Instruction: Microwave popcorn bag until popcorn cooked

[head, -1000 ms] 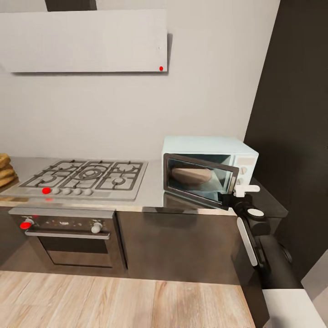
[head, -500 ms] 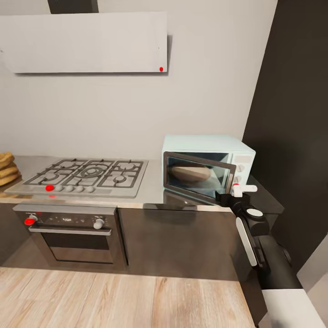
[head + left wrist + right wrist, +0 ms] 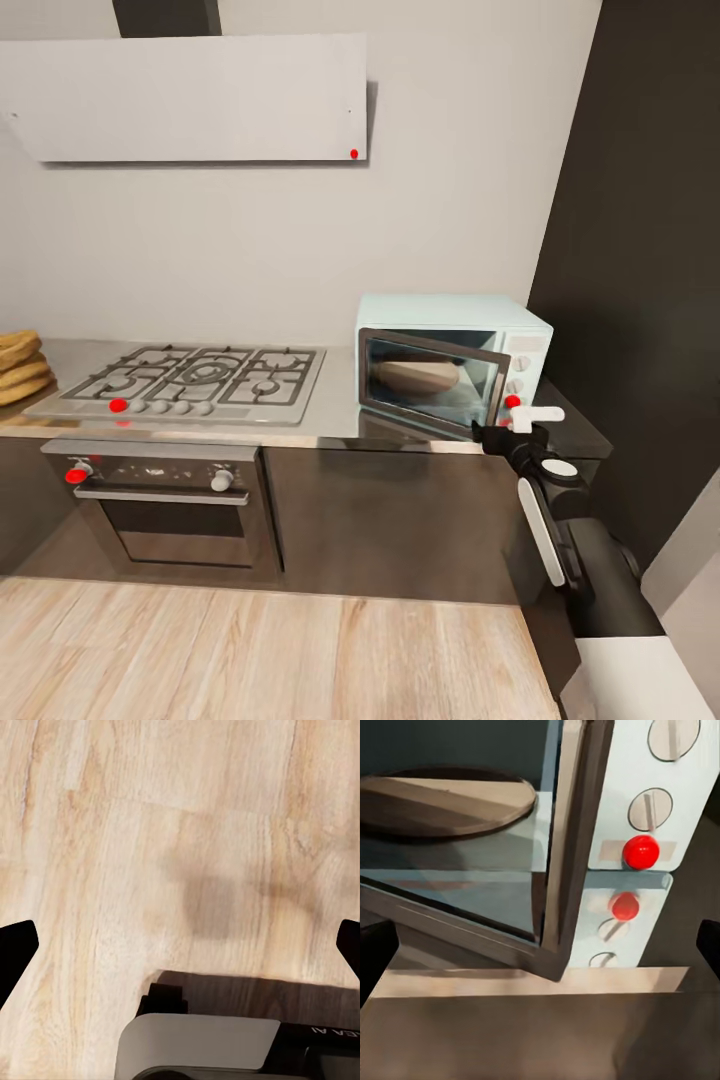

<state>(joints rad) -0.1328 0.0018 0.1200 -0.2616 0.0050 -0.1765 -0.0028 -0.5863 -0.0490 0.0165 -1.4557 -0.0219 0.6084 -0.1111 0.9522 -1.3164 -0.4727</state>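
Grey walls and dark brown cabinet fronts frame this kitchen (image 3: 440,200), and across the long grey countertop (image 3: 335,420) sits the pale mint-blue microwave (image 3: 455,362), pushed against the tall dark panel on the right. Its dark brown-framed glass door (image 3: 430,384) hangs ajar, swung partway out, and through the glass a round brown turntable (image 3: 418,377) shows inside. Right arm is up at the counter edge, the right gripper (image 3: 505,432) just beside the door's free corner; its wrist camera gets the close-up the head camera can't: the door edge (image 3: 574,840) end-on, two white slotted knobs (image 3: 650,808) on the mint panel, a glossy red button (image 3: 641,852) below them, all mirrored in the reflective slab (that second red dot is the reflection). Black fingertips (image 3: 375,960) sit at both margins of that picture, spread wide with nothing between them. Left gripper (image 3: 180,952) points straight down at the pale wood floor (image 3: 180,832), its dark tips likewise far apart and empty, with white lettering on the arm housing too clipped to read. Left of the microwave lies the steel gas hob (image 3: 190,380) with a row of knobs, the dark oven (image 3: 165,500) beneath with its silver bar handle, and a flat grey hood (image 3: 190,98) above. I can't spot the popcorn bag on the counter.
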